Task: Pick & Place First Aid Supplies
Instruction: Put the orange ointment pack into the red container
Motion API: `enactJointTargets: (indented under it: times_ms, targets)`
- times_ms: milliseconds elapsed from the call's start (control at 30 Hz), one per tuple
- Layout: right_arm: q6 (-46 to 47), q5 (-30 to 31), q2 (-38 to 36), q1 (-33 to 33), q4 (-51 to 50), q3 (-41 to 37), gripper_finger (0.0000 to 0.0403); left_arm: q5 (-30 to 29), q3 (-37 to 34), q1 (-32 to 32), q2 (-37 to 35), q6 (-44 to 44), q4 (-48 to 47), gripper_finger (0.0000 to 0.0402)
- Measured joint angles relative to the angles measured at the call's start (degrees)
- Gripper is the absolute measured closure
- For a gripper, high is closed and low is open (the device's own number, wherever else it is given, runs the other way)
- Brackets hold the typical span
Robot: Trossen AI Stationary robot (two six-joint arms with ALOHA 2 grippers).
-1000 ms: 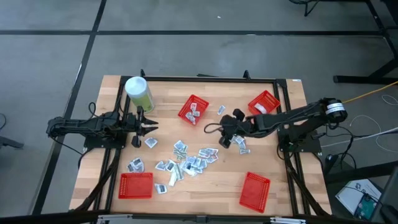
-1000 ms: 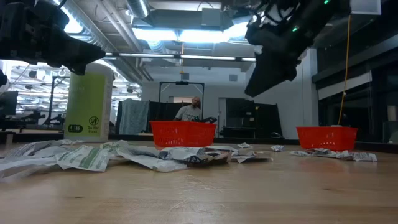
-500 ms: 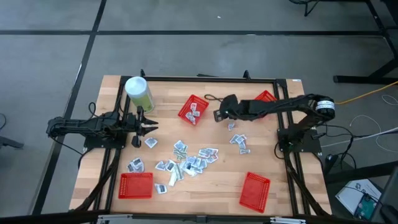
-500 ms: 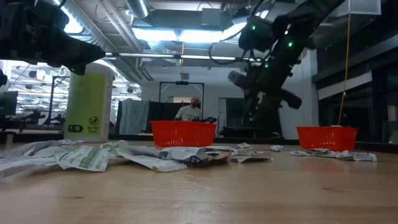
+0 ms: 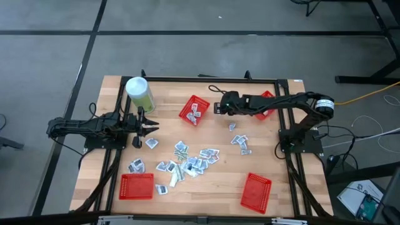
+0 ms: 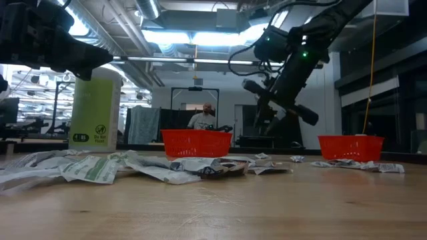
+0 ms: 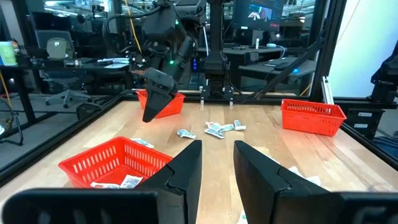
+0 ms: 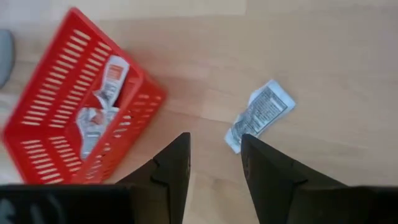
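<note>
The first aid supplies (image 5: 187,161) lie scattered over the middle of the bench (image 5: 212,190), with more packets toward the left edge and a few just right of centre; some rest inside a red basket (image 5: 194,109) near the far edge. The right gripper (image 5: 219,107) hovers above the bench just beside that basket, its jaws parted and empty, with one packet (image 8: 259,114) lying on the wood below it. The left gripper (image 5: 153,127) waits near the left edge beside a pale-green canister (image 5: 139,92), jaws slightly apart, holding nothing.
</note>
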Motion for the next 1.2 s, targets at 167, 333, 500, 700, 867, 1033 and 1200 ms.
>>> enactJointTargets:
  times_ms: [167,333,500,700,867,1033,1200]
  targets:
    - [-0.3,-2.3,3.0,-1.6,-0.2,0.0,0.0260,0.0,0.0,0.0,0.0,0.0,0.0,0.0313]
    - [-0.7,-5.8,5.4,-3.9,0.4,0.0,0.0260,0.0,0.0,0.0,0.0,0.0,0.0,0.0313]
    - [-0.4,-7.4,7.4,-5.1,1.4,0.0,0.0260,0.0,0.0,0.0,0.0,0.0,0.0,0.0313]
    - [0.3,-8.6,9.5,-5.8,-0.4,3.1,0.0260,0.0,0.0,0.0,0.0,0.0,0.0,0.0313]
    - [0.8,-9.4,11.8,-5.7,-4.9,7.3,0.0277,0.0,0.0,0.0,0.0,0.0,0.0,0.0313]
    - [1.1,-10.8,14.1,-5.7,-9.7,10.2,0.0321,0.0,0.0,0.0,0.0,0.0,0.0,0.0313]
    - [1.1,-11.3,15.4,-5.7,-13.2,11.9,0.0355,0.0,0.0,0.0,0.0,0.0,0.0,0.0313]
